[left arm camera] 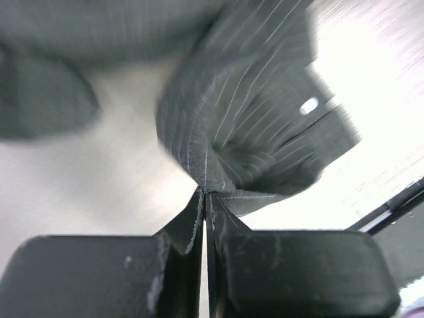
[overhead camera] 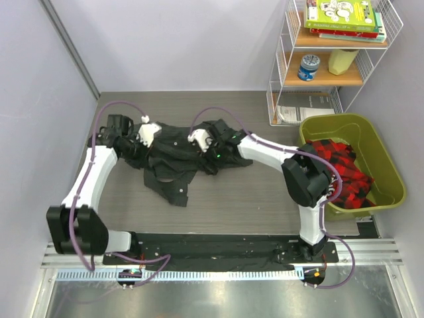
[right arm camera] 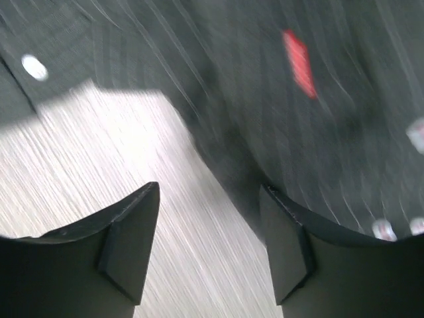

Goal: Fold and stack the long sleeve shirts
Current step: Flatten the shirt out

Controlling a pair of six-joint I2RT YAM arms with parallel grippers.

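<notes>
Pinching an edge of the crumpled pinstriped shirt (overhead camera: 173, 162) toward the bench's (overhead camera: 252, 195) nine o'clock, the left pincer (left arm camera: 204, 199) clamps it, likely for spreading, while the right pincer (right arm camera: 209, 195) hovers agape at its three o'clock.

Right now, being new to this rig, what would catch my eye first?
A crumpled charcoal pinstriped cloth shirt sprawls in the middle, the left claw shut on its edge and the right claw open over it. At the right, an olive-green plastic tub holds red-and-black plaid cloth.
</notes>
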